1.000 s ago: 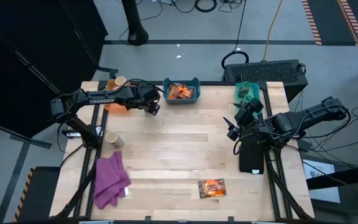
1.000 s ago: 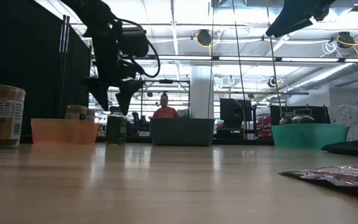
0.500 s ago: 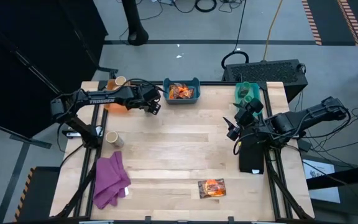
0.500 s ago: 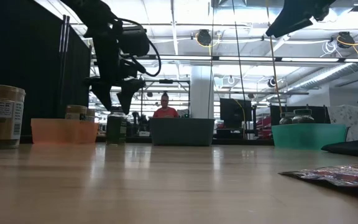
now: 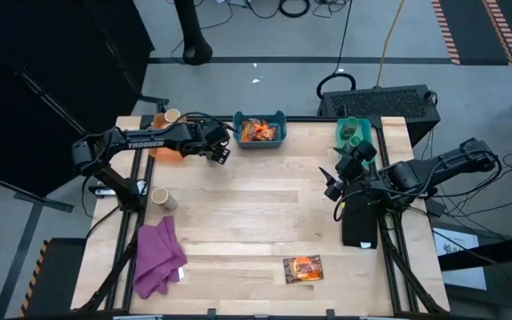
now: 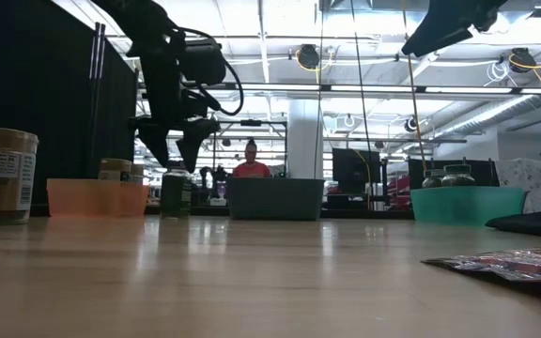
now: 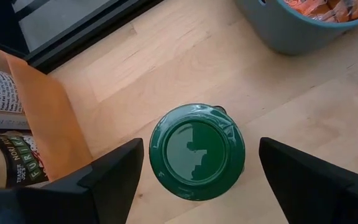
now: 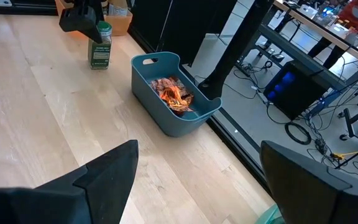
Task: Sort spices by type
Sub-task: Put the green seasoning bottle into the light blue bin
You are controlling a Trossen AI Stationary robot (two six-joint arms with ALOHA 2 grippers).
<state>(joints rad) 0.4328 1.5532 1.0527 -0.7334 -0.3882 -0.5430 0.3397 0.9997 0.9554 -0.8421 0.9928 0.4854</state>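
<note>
hovering right above a dark-green jar (image 7: 197,151), the left tool (image 5: 218,149) holds its fingers spread wide on either side of the lid, gripping nothing. the jar stands upright on the counter (image 5: 256,222) at about 11 o'clock, between the orange bin (image 7: 42,118) and the blue bin (image 5: 260,130). judged step: picking up this jar. next it likely must descend, close, then carry toward the teal bin (image 5: 354,132) at 1 o'clock. the right tool (image 5: 334,187) waits open and empty at 3 o'clock.

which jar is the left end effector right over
The green-lidded jar standing alone on the table between the orange bin and the blue bin. The left end effector hangs open above it; the tan jars sit in that orange bin or near the purple cloth.
</note>
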